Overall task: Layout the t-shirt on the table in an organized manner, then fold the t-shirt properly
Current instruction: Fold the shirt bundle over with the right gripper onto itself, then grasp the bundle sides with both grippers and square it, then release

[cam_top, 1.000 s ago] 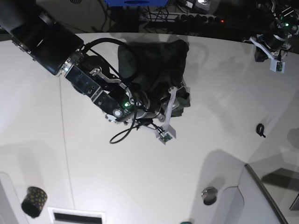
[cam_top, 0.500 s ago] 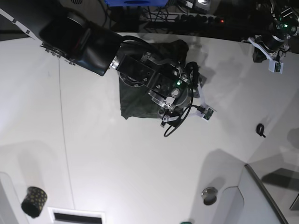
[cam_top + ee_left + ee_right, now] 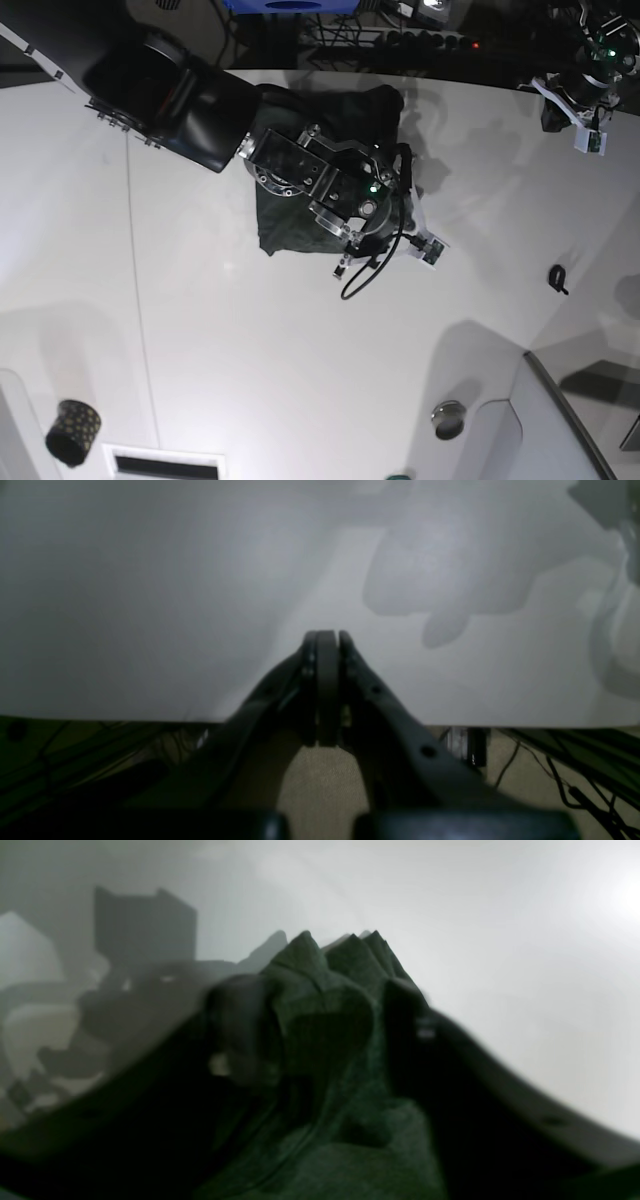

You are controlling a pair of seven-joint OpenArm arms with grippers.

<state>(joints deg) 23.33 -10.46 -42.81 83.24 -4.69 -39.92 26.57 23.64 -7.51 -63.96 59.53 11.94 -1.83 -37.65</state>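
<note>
A dark green t-shirt [image 3: 300, 215] lies bunched in the upper middle of the base view, on a white table [image 3: 300, 380], its lower left corner spread flat near the frame's centre. The right arm reaches in from the upper left and covers much of the cloth. In the right wrist view, the right gripper [image 3: 325, 1015] has a peaked ridge of green fabric [image 3: 325, 1005] between its two dark fingers [image 3: 240, 1030], which stand apart, not yet closed on it; the picture is blurred. The left gripper [image 3: 325, 640], seen in the left wrist view, has its jaws pressed together on nothing, poised over the table's edge [image 3: 150, 630]. A black gold-dotted cup [image 3: 72, 432] stands at the lower left of the base view, well apart from the shirt.
</note>
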